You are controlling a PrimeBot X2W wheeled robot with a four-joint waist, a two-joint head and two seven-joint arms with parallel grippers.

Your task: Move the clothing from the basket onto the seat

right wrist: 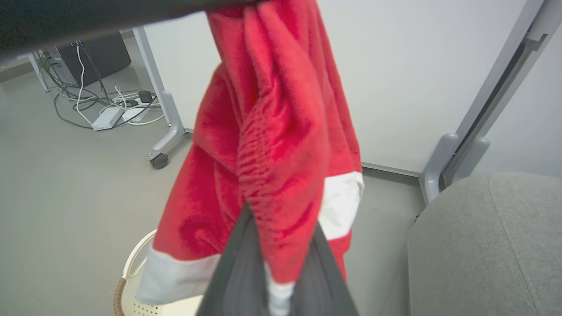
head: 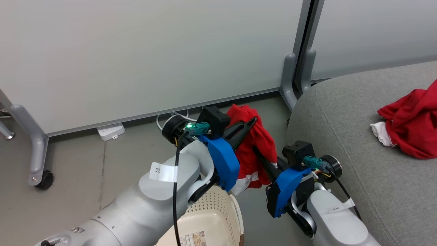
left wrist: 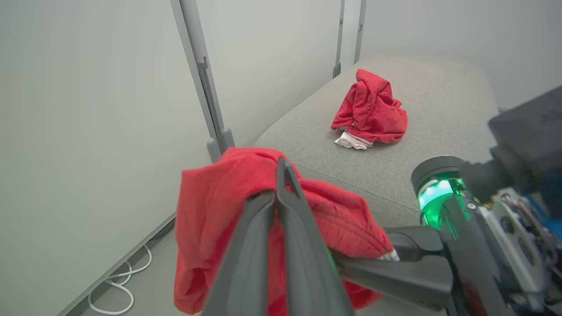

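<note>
The left gripper (head: 252, 121) and right gripper (head: 255, 149) both pinch one red garment (head: 263, 137), fingers closed narrow on its cloth, over the basket (head: 236, 209). A second garment (head: 411, 126) lies on the seat (head: 341, 116), far right.

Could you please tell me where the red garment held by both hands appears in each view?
Head view: held garment centre, between left hand and right hand.
Left wrist view: held garment lower centre.
Right wrist view: held garment down the middle.
Shared landmark: grey seat, at right.

Two red garments (head: 256, 147), one basket (head: 218, 208), one seat (head: 358, 143) — two wall panels (head: 136, 51).
</note>
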